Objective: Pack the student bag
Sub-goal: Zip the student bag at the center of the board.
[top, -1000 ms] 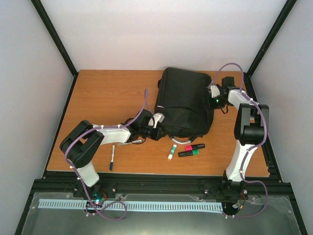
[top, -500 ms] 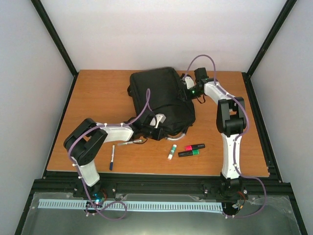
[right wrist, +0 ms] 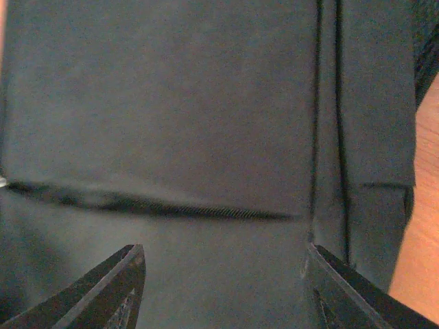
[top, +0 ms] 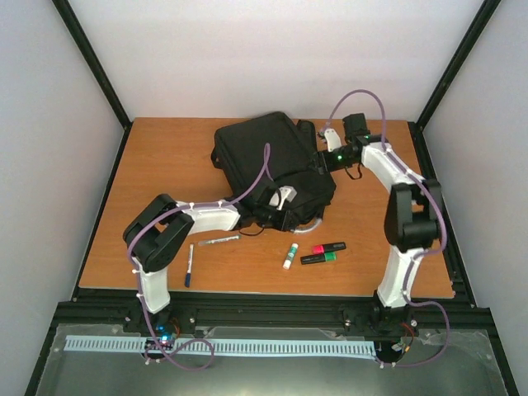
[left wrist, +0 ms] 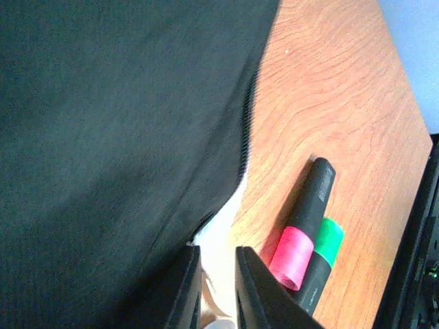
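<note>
While the bag [top: 264,153] lies on the table [top: 165,165], left fingers [left wrist: 188,295] sit barely parted, right fingers [right wrist: 110,295] wide above it.

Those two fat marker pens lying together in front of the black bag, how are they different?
The pink highlighter has a pink cap, the green highlighter a green one. The pink one lies nearer the student bag, the green one nearer the front edge of the table. Their caps point opposite ways. Both have black bodies and lie flat, side by side.
</note>
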You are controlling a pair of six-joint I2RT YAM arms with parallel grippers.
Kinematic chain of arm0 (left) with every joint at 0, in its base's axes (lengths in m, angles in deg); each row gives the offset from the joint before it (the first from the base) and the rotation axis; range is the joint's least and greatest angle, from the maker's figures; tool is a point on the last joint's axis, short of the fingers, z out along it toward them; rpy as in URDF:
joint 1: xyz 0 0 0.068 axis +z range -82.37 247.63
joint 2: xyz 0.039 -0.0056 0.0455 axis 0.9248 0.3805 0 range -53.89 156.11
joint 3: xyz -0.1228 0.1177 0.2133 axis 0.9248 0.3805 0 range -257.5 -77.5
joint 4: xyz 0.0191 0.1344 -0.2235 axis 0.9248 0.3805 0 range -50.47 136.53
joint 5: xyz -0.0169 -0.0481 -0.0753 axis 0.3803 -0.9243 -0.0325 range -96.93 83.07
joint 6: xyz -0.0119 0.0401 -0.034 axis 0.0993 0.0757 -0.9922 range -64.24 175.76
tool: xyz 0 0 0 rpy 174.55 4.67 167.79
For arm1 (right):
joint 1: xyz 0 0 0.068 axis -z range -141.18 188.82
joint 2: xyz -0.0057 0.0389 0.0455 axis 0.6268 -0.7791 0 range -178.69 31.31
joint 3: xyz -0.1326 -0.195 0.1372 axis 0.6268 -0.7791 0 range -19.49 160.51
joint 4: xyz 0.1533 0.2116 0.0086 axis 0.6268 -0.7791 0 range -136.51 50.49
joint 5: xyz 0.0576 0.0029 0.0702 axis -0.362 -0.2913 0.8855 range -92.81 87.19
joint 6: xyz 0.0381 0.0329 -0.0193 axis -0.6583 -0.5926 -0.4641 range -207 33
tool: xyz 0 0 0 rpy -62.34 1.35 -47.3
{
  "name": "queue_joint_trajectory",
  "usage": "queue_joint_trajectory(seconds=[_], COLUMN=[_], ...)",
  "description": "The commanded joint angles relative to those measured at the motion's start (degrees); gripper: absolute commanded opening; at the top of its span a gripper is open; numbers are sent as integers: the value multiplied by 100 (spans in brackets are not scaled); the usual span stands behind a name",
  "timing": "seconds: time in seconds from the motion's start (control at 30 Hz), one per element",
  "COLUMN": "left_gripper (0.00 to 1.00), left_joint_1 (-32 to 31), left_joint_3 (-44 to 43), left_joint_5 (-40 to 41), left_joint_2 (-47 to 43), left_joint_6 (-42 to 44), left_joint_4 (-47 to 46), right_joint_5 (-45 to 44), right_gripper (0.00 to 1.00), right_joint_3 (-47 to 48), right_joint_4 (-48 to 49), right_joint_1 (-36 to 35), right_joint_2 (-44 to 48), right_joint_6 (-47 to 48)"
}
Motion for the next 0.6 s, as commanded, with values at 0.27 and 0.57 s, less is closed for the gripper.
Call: queue_joint_trajectory(seconds=[0.27,0.57], left_gripper=[31,48], left_joint_1=[-22,487], left_joint_3=[159,1078], left_joint_5=[243,1092], left_joint_2=[-1365,-2296], left_joint_6=[420,-927], left_joint_4=[871,920], right_joint_5=[-267,-411], right_gripper=[60,48], right_joint_3=[-2606,-4174], right_joint_4=[175,409], right_joint_1=[-62,-1221], right_joint_2=[3052,4116], right_joint_6=[629,1398])
